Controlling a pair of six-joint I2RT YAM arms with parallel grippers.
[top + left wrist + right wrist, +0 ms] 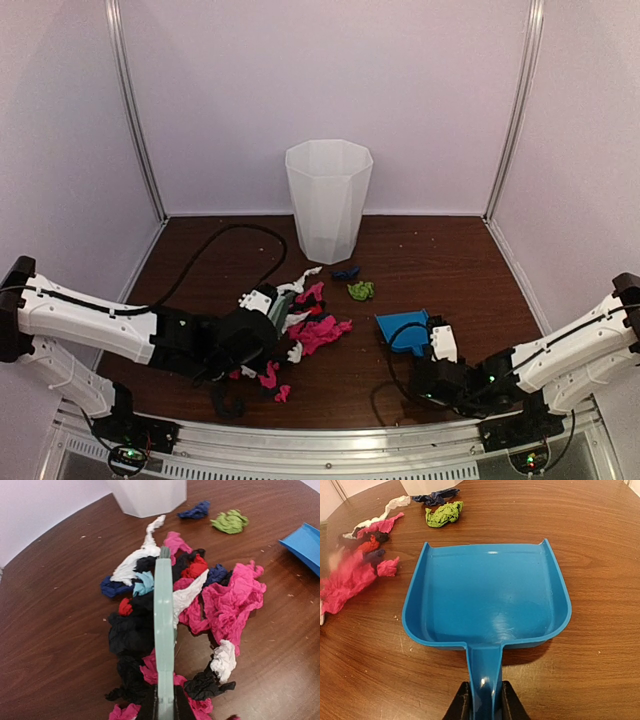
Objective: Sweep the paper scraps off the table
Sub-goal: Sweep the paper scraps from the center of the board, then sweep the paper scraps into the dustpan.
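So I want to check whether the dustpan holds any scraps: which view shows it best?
The right wrist view: the blue dustpan fills the frame, its tray bare, handle in the right pincer. The top view shows it small; the left wrist view catches only one corner.

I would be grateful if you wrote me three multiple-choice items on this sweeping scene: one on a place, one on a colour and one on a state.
1. The blue dustpan is:
A. empty
B. full of scraps
C. overturned

2. The hand brush is:
A. red
B. mint-green
C. yellow

3. The green paper wad lies:
A. in the dustpan
B. on the table near the white bin, apart from the main pile of paper scraps
C. under the brush

Answers:
1 A, its tray shows only bare plastic.
2 B, its pale green back runs over the scraps.
3 B, it sits beside a navy scrap, clear of the pile.
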